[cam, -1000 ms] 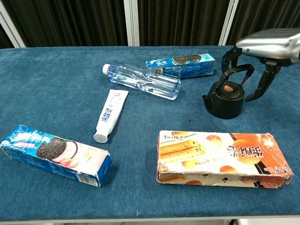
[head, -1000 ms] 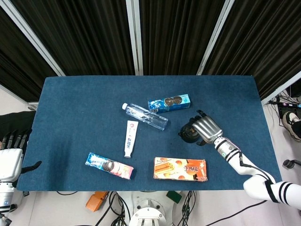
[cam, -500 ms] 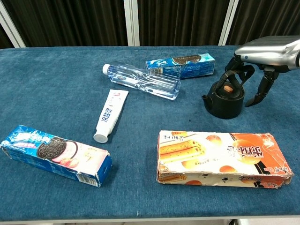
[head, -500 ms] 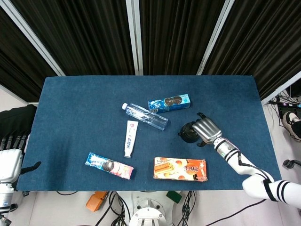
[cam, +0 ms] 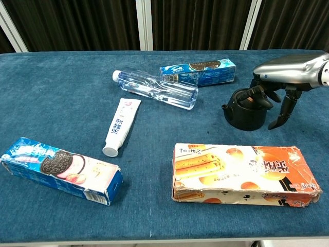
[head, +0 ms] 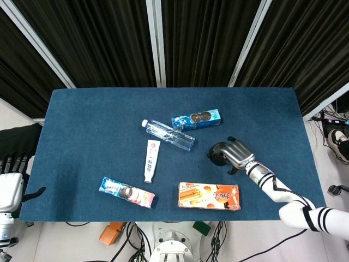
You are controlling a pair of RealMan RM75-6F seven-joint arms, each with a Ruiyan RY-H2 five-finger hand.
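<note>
The right hand has dropped lower over the black kettle than a second ago — fingers curled over its top, likely closing a grasp, though contact isn't clear. The kettle sits on the desk, right of centre. Just in front lies the orange biscuit box; the water bottle and blue cookie box lie further left. The left hand hangs off the desk's edge, fingers apart — holding nothing.
</note>
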